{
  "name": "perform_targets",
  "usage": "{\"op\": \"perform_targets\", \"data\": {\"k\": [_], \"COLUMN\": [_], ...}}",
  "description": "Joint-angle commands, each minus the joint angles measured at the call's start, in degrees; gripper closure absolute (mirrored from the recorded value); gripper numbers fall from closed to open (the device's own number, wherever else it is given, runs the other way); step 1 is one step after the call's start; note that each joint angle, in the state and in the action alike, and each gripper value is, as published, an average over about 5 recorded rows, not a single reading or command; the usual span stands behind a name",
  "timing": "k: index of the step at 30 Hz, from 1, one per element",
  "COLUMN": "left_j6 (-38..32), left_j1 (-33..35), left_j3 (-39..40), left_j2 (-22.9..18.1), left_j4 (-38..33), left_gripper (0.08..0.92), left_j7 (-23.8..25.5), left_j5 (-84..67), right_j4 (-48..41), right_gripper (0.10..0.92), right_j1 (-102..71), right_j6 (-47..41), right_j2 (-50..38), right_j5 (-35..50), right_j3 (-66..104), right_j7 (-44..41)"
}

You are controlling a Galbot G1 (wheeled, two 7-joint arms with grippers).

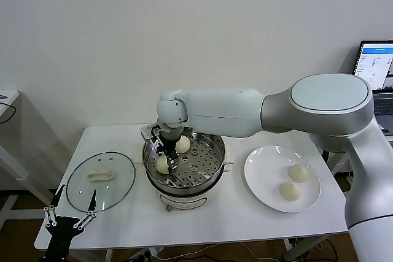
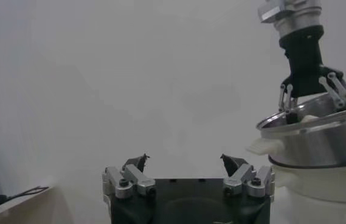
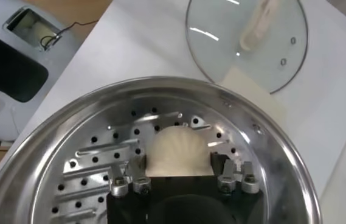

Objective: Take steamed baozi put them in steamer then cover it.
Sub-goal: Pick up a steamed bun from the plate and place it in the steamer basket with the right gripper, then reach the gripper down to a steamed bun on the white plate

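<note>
The steamer (image 1: 212, 179) stands mid-table, its perforated tray showing. My right gripper (image 1: 164, 161) reaches down into its left side, shut on a steamed baozi (image 1: 162, 164) resting on the tray. In the right wrist view that baozi (image 3: 176, 149) sits between the fingers, inside the steel rim (image 3: 270, 146). A second baozi (image 1: 183, 144) lies farther back in the steamer. Two more baozi (image 1: 299, 173) (image 1: 288, 191) remain on the white plate. The glass cover (image 1: 100, 180) lies flat on the table to the left. My left gripper (image 1: 67, 219) hangs open and empty by the table's front left corner.
The white plate (image 1: 264, 176) sits right of the steamer. A laptop (image 1: 376, 65) stands beyond the table's right end. The white table (image 1: 202, 219) has bare surface in front of the steamer. In the left wrist view the steamer wall (image 2: 318, 137) is off to one side.
</note>
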Motion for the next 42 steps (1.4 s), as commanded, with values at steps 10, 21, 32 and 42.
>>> {"op": "perform_targets", "data": {"k": [10,21,32,42], "left_j6": [-0.1,0.1,0.0,-0.2], "left_j1": [-0.3,-0.1,0.8,1.3], "left_j3": [-0.2,0.1,0.4,0.1], "left_j2": [-0.1,-0.1,-0.4,-0.6], "left_j4": [0.1,-0.7,-1.5,-1.3], "left_gripper": [0.177,0.177,0.177,0.177], "left_j7": [-0.1,0.0,0.1,0.1], "left_j5": [-0.2,0.0,0.4,0.7], "right_j4": [10.0,13.6,10.2,7.3], "right_gripper": [0.206,0.203,0.203,0.203], "right_j1": [5.2,9.7,-5.2,-16.7], "right_j6": [-0.8,12.8,19.6,21.6], "right_j2": [-9.1,-39.1,-56.2,-55.4], "right_j5": [-1.0,-14.0,-24.1,-29.8], "right_j3": [4.7,12.6,10.6,13.1], "right_j7": [-0.1,-17.8,-16.4,-13.6]}}
